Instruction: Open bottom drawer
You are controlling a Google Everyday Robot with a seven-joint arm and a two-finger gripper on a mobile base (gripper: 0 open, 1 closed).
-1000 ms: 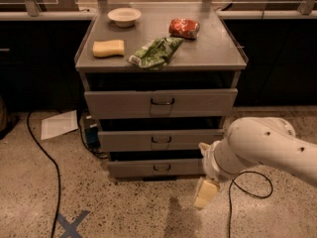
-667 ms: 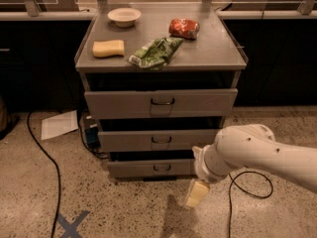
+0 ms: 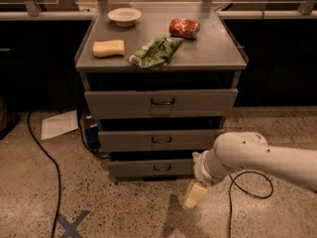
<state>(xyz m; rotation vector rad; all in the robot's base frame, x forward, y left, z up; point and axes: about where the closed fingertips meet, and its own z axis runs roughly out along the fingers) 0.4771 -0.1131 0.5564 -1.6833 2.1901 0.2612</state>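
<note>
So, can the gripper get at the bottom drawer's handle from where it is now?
Probably yes. The gripper hangs low, in front of and right of the bottom drawer, and nothing stands between it and the handle. It would have to swing left and go down a little.

Arm [image 3: 257,157]: smooth off-white shell, a thick rounded tube with a few small dark dots on its upper face. Directly above the gripper [image 3: 191,201]: paler ribbed wrist collar [image 3: 202,165]. Gripper: pale yellow, blocky, tapering; sits low, just in front of the bottom drawer [image 3: 133,169], right of its handle [image 3: 161,167].
</note>
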